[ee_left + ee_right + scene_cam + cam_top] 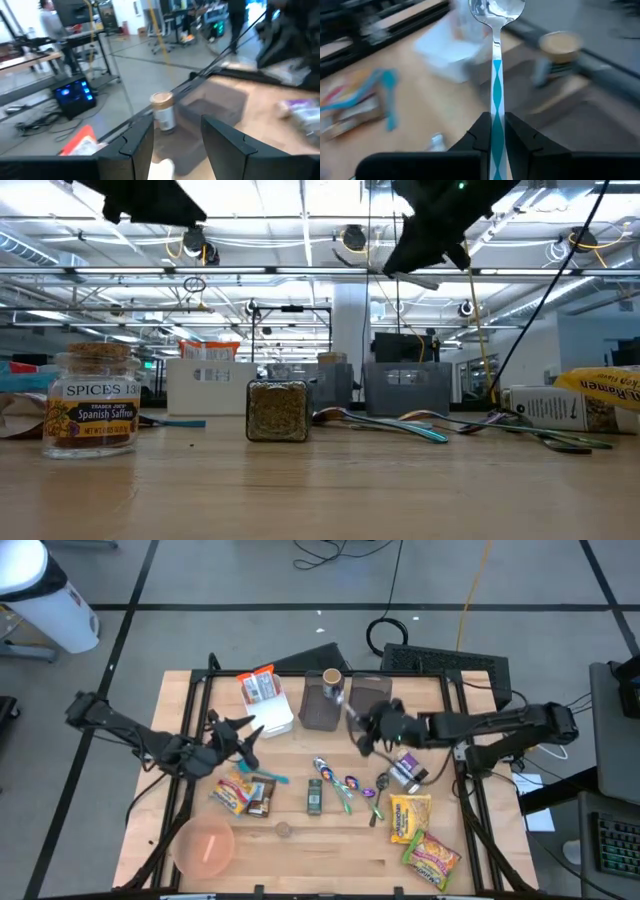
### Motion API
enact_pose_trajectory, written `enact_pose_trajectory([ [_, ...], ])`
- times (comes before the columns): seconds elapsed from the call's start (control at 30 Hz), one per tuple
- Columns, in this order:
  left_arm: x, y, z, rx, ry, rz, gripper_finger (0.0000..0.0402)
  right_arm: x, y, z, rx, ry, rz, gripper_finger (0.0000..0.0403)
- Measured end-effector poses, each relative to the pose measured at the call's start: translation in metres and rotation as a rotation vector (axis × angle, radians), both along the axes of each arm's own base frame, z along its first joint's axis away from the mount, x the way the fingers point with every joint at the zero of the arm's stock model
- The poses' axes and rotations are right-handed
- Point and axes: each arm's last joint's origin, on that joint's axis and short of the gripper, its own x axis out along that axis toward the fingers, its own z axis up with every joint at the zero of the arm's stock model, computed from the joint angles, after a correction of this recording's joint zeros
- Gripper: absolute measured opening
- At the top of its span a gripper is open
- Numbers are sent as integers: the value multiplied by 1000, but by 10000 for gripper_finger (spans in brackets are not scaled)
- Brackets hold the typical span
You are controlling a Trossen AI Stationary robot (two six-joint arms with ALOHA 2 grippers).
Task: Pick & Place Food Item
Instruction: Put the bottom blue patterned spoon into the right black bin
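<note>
Metal spoon with a blue-and-white patterned handle point(495, 75) sits pinched between the jaws of the right gripper point(494, 122), which are pressed together on the handle. The shiny bowl of the spoon sticks out ahead of the fingertips. From above, the right gripper point(365, 730) hangs over the table point(330, 860) just past its middle, toward 12 o'clock, and the spoon point(350, 712) points from it toward 11 o'clock. The low view shows this gripper raised well clear of the tabletop.

Two dark grey rectangular bins stand side by side at the 12 o'clock side of the table, the left bin point(322, 708) and the right bin point(372, 695). The spoon's bowl is over the gap between them; what lies inside them I cannot tell. A small jar with a tan lid point(333, 677) stands at the 12 o'clock edge of the left bin. At 9 o'clock from the bins is a white box point(270, 720), with an orange packet point(258, 687) at its far end. A round pink bowl point(205, 845) sits in the 7 o'clock corner.

The left gripper point(245, 732) waits at the 9 o'clock side beside the white box, its jaws spread.

Yellow ramen packets point(410, 817) lie toward 5 o'clock.
</note>
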Motion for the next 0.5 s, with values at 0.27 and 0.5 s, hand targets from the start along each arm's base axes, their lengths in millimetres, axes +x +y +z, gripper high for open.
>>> enact_pose_trajectory([
  [0.27, -6, 10, -9, -39, 62, 23, 170, -11, -43, -5, -15, 81, -189, 19],
  [0.5, -9, 12, -19, -104, 136, -22, 170, -7, -69, -18, 0, 94, -340, 19],
])
